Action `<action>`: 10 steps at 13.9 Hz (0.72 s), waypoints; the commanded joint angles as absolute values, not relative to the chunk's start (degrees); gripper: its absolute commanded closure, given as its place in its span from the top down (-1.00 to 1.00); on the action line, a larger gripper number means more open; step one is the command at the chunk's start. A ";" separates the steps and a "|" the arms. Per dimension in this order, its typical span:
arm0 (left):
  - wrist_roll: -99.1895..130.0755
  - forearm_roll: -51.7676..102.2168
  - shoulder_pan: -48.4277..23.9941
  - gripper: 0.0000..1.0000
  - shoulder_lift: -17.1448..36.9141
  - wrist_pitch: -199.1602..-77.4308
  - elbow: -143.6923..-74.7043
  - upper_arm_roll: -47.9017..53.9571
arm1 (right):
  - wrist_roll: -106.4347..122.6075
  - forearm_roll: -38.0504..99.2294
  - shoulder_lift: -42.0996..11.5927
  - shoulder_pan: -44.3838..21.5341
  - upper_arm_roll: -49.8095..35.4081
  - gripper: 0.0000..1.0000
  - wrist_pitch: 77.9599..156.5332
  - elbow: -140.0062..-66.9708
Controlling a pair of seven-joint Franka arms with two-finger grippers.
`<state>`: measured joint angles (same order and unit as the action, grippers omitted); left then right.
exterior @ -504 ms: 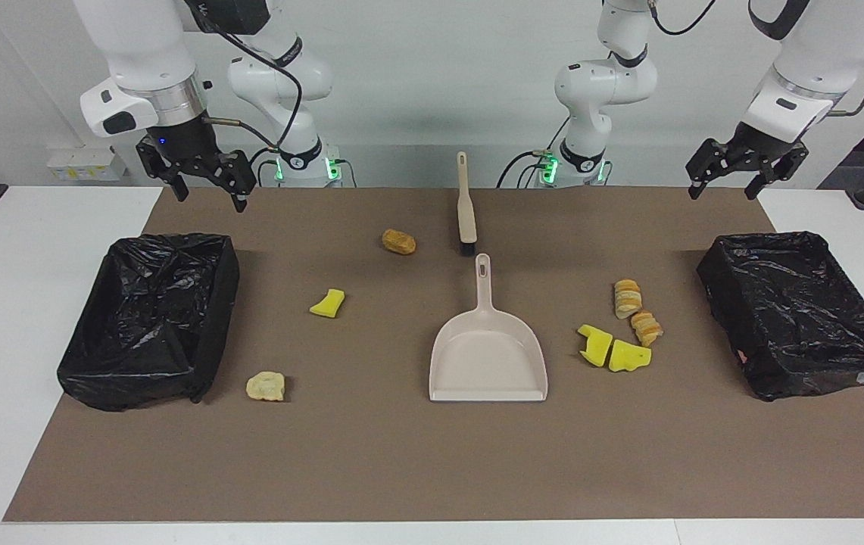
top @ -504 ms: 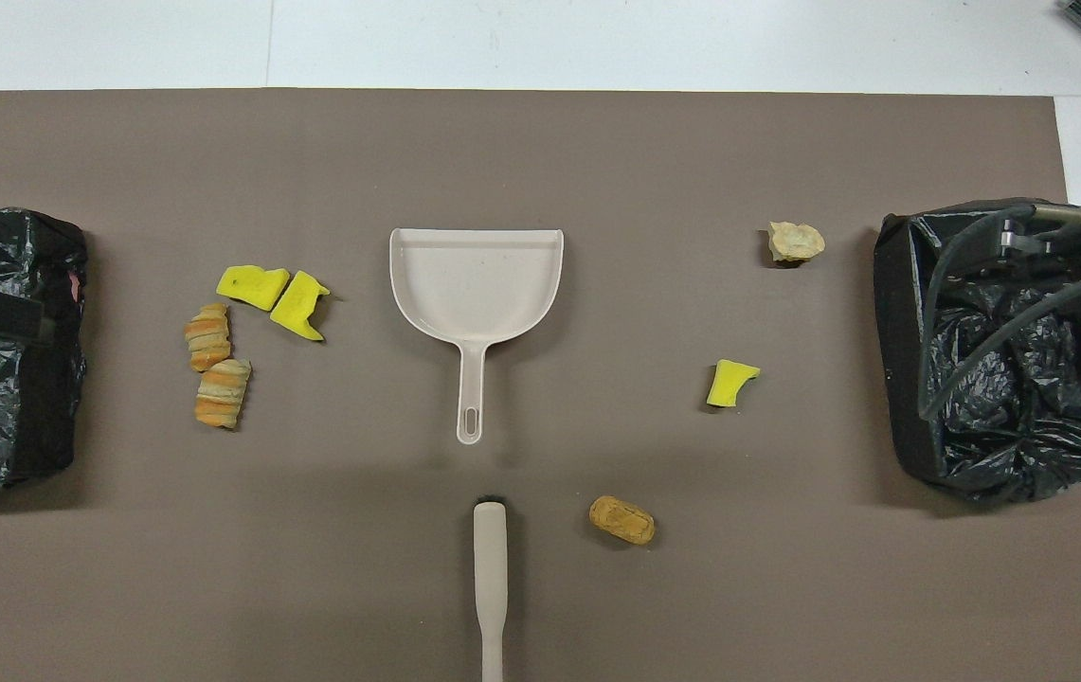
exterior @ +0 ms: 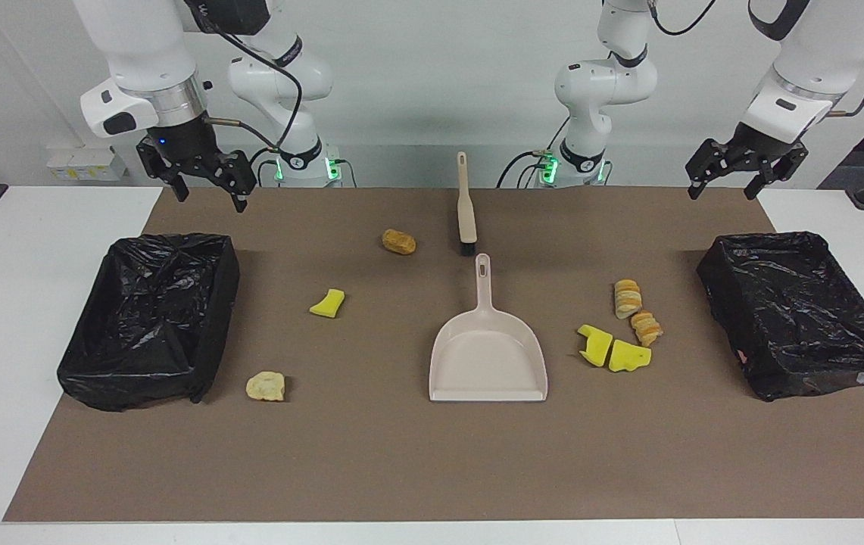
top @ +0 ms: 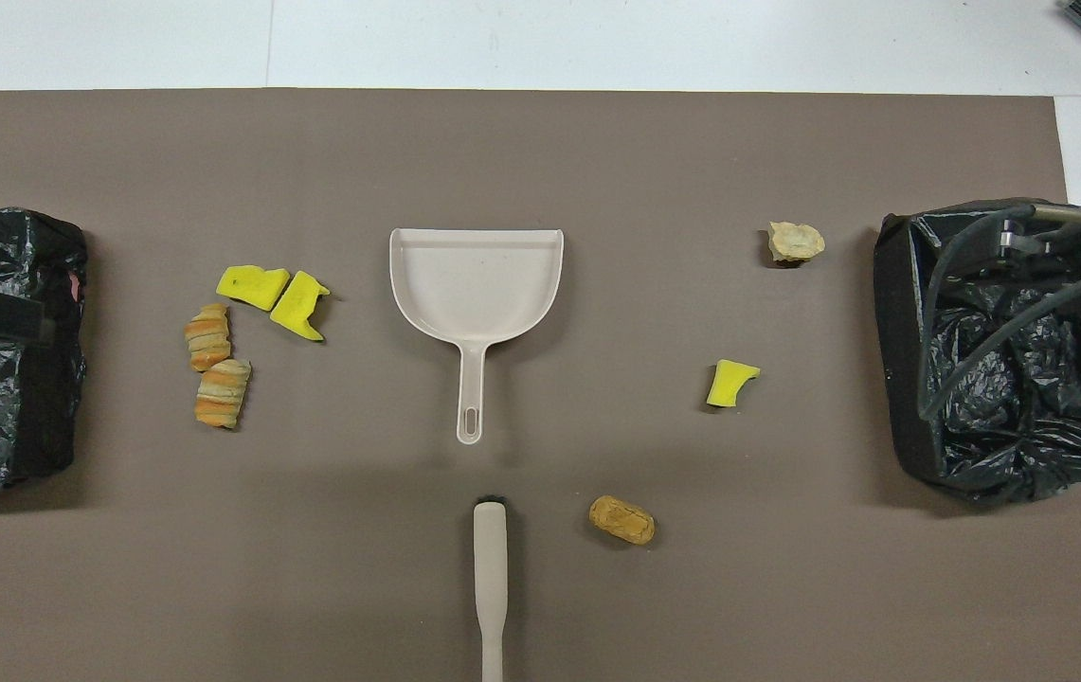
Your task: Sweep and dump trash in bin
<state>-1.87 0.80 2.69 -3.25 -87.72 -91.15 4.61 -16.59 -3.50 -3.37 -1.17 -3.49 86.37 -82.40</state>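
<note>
Seven pieces of trash lie on the brown mat. Two yellow wedges (exterior: 595, 344) (exterior: 630, 356) and two striped bread lumps (exterior: 627, 297) (exterior: 647, 328) lie clustered toward the left arm's end (top: 256, 286). A yellow wedge (exterior: 328, 303), a brown lump (exterior: 399, 241) and a pale lump (exterior: 266, 386) lie toward the right arm's end. The beige dustpan (exterior: 488, 356) lies in the middle, handle toward the robots, with the beige brush (exterior: 466, 208) just past the handle's tip. My right gripper (exterior: 210, 193) and left gripper (exterior: 723, 185) hang open and empty over the two bins.
Two black-bagged bins stand on the mat, one at the right arm's end (exterior: 148, 318) and one at the left arm's end (exterior: 799, 310). White table surrounds the mat (exterior: 401, 469). In the overhead view the right arm's cables (top: 1004, 284) cross over its bin.
Neither gripper has moved. Nothing on the table has moved.
</note>
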 commanded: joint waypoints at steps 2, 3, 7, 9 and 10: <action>-3.42 1.23 3.08 1.00 -6.67 -87.80 -95.96 4.66 | -15.03 -2.37 -2.81 -0.70 -3.69 1.00 85.96 -82.88; -5.08 1.32 3.16 1.00 -9.03 -87.80 -99.37 4.66 | -14.94 -2.37 -2.81 -0.70 -3.69 1.00 85.96 -82.88; -5.45 1.32 2.55 1.00 -18.34 -90.00 -112.20 4.66 | -14.85 -2.37 -2.81 -0.70 -3.69 1.00 85.96 -82.88; -5.19 1.41 1.50 1.00 -22.57 -90.78 -119.06 4.92 | -15.03 -2.29 -2.90 -0.79 -3.69 1.00 86.39 -82.88; -5.01 1.67 0.19 1.00 -23.98 -91.57 -121.61 4.92 | -15.12 -1.68 -2.90 -0.79 -3.69 1.00 87.35 -82.88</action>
<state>-4.71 1.18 2.25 -17.95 -87.99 -112.71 5.15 -16.58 -3.38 -3.37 -1.19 -3.50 86.46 -82.40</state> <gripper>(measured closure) 0.000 0.000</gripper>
